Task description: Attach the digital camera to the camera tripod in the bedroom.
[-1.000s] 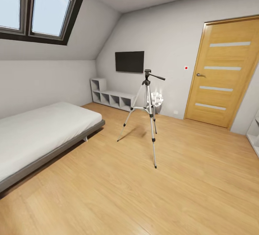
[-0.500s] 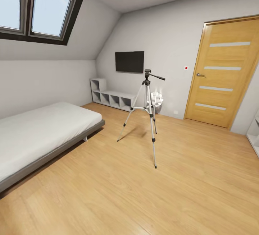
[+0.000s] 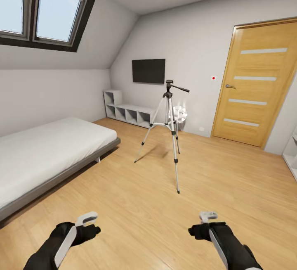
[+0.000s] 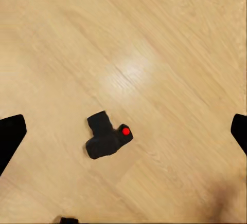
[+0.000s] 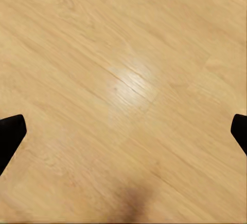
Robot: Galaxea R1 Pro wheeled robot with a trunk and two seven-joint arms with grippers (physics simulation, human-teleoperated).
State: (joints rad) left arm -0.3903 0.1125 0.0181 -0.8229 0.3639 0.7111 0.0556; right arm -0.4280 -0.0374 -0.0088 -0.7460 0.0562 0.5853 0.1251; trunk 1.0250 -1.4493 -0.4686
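A: Fingers first. Left gripper (image 3: 87,219) and right gripper (image 3: 208,216) both hang well above the floor (image 3: 136,220). In each wrist view the fingers (image 4: 10,136) sit at opposite edges, spread wide, nothing between them.

B: Camera?

A: Camera (image 4: 106,136) lies on bare floor under the left gripper, red button showing, nothing touching it. I can't place it in the head view.

B: Tripod?

A: Tripod (image 3: 168,131) stands mid-room, well apart from both grippers, between bed (image 3: 45,150) and door (image 3: 258,82), its head bare, handle pointing toward the door.

B: Risks?

A: Camera is small and lies askew to the fingers. My guess: closing without squaring up could nudge it away or pinch a corner. Later, brushing a leg while mounting could tip the tripod.
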